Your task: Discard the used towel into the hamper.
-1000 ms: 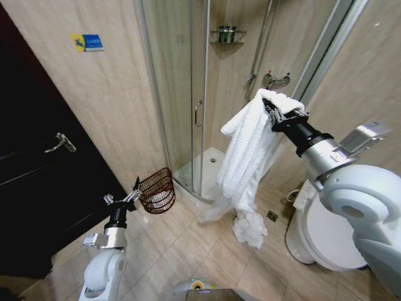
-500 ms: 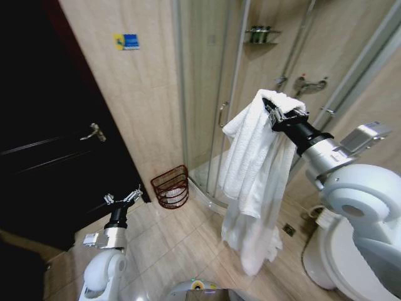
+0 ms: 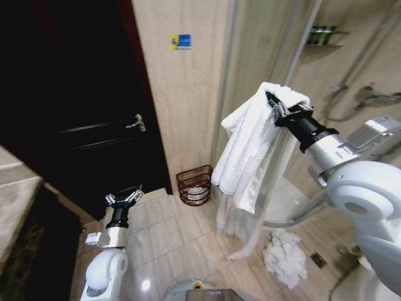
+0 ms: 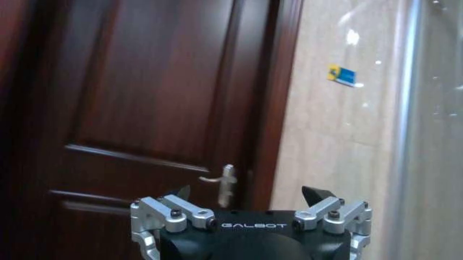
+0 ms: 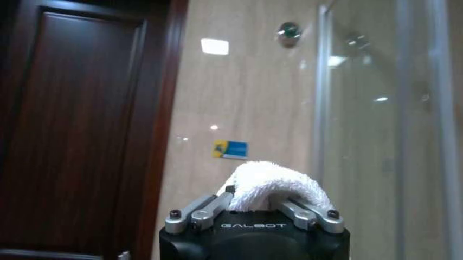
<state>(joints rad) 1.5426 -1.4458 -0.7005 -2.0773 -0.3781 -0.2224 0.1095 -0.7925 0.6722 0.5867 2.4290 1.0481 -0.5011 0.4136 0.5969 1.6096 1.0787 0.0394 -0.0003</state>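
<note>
Up at chest height on the robot's right side, the right gripper [image 3: 280, 108] is clamped on a white towel [image 3: 245, 150], its fingers pinching a fold near the towel's top edge. From that pinch the towel hangs down in long loose folds, and its lower end trails close to the tiled floor [image 3: 169, 232] without clearly touching it. In the right wrist view the same fold of towel [image 5: 269, 184] bulges up between the closed fingers of that gripper [image 5: 250, 203], with a beige wall and a small blue and yellow sign [image 5: 230, 149] beyond it.

The hamper [image 3: 193, 185], a small reddish-brown wire basket, stands on the floor against the beige wall, between the dark door [image 3: 81, 113] and the glass shower screen [image 3: 263, 63]. It sits lower than the hanging towel and to its left, apart from it. Something pale lies inside the hamper.

The left gripper [image 3: 124, 199] is held low on the robot's left side, pointing toward the door, with its fingers spread apart and nothing between them. The left wrist view shows those spread fingers [image 4: 183, 193] in front of the door and its metal handle [image 4: 224, 182].

A second crumpled white cloth [image 3: 285, 257] lies on the floor at the right, well apart from the hamper.
</note>
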